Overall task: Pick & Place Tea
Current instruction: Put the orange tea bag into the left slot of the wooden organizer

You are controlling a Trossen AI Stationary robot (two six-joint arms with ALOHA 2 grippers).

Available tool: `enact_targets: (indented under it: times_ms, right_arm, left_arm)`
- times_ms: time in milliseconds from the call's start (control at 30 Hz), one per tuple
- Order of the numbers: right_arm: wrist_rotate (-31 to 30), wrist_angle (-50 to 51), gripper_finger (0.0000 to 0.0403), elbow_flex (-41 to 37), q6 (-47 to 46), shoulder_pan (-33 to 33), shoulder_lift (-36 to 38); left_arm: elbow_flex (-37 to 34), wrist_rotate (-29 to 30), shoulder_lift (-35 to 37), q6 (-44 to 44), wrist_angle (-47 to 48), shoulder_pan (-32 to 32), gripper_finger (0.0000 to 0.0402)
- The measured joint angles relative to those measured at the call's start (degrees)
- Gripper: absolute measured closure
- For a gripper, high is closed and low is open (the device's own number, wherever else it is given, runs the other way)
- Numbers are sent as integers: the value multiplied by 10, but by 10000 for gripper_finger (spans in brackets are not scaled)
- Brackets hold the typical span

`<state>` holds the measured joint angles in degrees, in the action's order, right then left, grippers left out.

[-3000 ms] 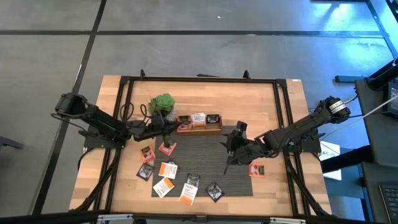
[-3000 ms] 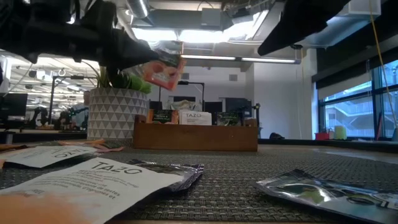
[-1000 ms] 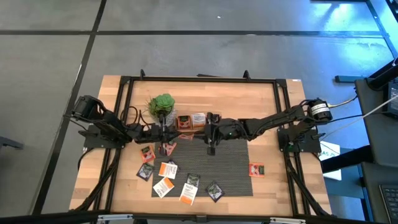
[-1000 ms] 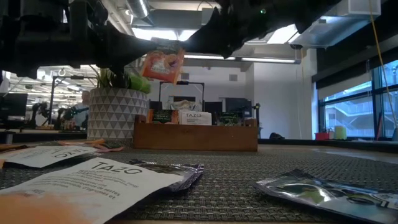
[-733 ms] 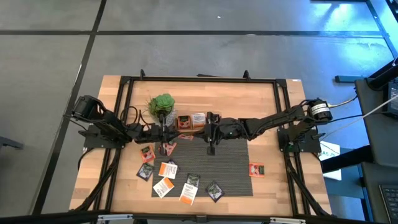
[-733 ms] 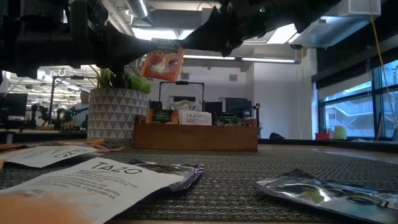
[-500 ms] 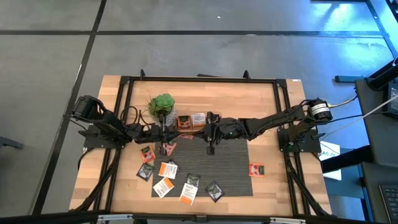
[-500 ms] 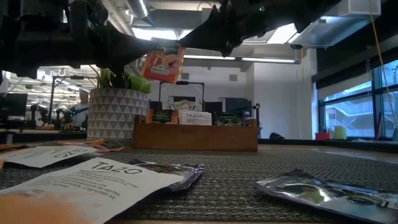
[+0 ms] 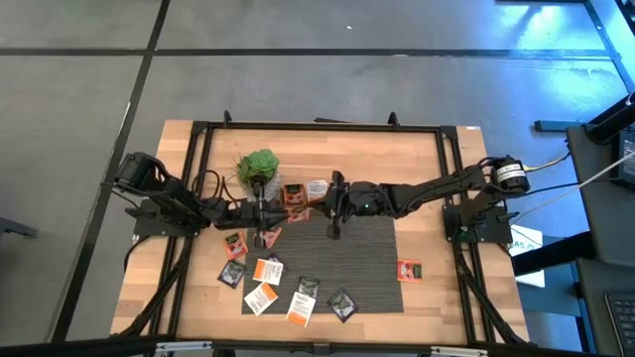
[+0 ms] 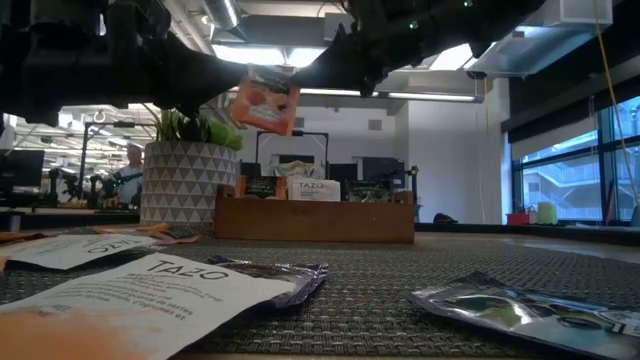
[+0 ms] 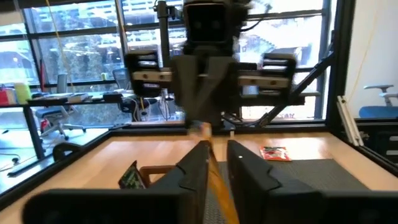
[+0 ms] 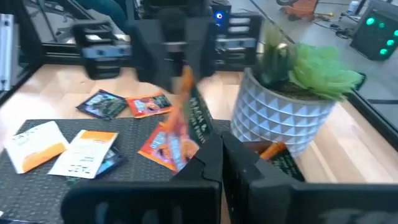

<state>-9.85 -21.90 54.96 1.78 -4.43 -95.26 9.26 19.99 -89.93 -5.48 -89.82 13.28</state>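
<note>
A: Where is the tea that's in play?

B: One orange-red sachet [image 10: 266,102] hangs in the air, left of centre and high in the low view, above the potted plant [image 10: 185,170] and forward of the wooden tray [image 10: 315,218]. In the high view that spot is mid-frame, where the two arms meet.

A: Who has it?

B: The right gripper [image 12: 222,158] has its fingers pinched together on one edge of the sachet. The left gripper [image 11: 219,168] faces it from the other side; its fingers stand a little apart, with the sachet's thin edge showing in the gap, so I judge that it no longer clamps.

A: How will the sachet handle?

B: It looks light, flat and floppy, a foil or paper envelope. It should bend and swing rather than break, and a glossy face may slip. Best held near an edge or corner with a firm pinch, leaving the body free to slide into a tray compartment edge first.

A: And the others?

B: The loose sachets [image 9: 268,288] lie flat on and beside the mat in the lower left of the high view, and one more [image 9: 409,270] lies to the lower right.
</note>
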Motion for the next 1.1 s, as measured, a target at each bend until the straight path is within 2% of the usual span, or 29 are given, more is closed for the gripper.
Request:
enact_targets:
  times_ms: [100, 233, 467, 567, 800, 1100]
  right_arm:
    - [-2, 3, 401, 0, 1, 8, 0]
    - [-2, 7, 401, 0, 2, 19, 0]
    - [-1, -12, 402, 0, 4, 32, -42]
    - [-1, -33, 402, 0, 17, 39, -65]
    - [-1, -35, 403, 15, 37, 56, -88]
    - [-1, -33, 403, 40, 64, 69, -140]
  left_arm:
    - [0, 10, 2, -12, 1, 13, 310]
    - [-3, 67, 7, -26, 2, 40, 275]
    - [-42, 116, 57, -61, 4, 117, 259]
    - [-54, 117, 89, -36, 12, 152, 260]
    - [-54, 111, 153, 55, 133, 208, 262]
    - [-54, 10, 176, 138, 172, 224, 263]
